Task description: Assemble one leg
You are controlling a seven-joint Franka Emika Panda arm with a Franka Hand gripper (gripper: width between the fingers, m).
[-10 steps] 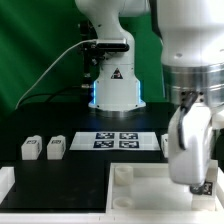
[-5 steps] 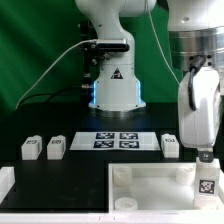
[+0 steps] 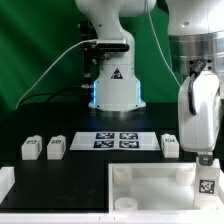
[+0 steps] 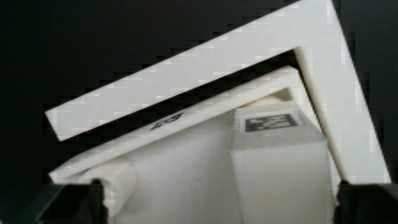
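A leg [image 3: 207, 184], a small white block with a tag on its face, stands upright at the exterior view's right corner of the large white panel [image 3: 150, 180]. My gripper [image 3: 204, 157] hangs just above that leg, open, with nothing between its fingers. In the wrist view the leg [image 4: 270, 125] lies ahead of the open gripper [image 4: 222, 208], whose dark fingertips [image 4: 79, 203] stand wide apart on either side of the panel [image 4: 196, 175]. Three more legs lie on the black table: two at the exterior view's left [image 3: 30, 148] [image 3: 55, 147] and one at its right [image 3: 170, 145].
The marker board [image 3: 116, 140] lies behind the panel, in front of the robot base [image 3: 113, 85]. A white raised border [image 3: 6, 184] runs along the table's edge at the exterior view's left; its angled corner [image 4: 214, 70] shows in the wrist view beyond the leg.
The gripper has risen and shifted toward the exterior view's right, uncovering the leg standing at the panel's corner. In the last half second the gripper has sunk slightly.
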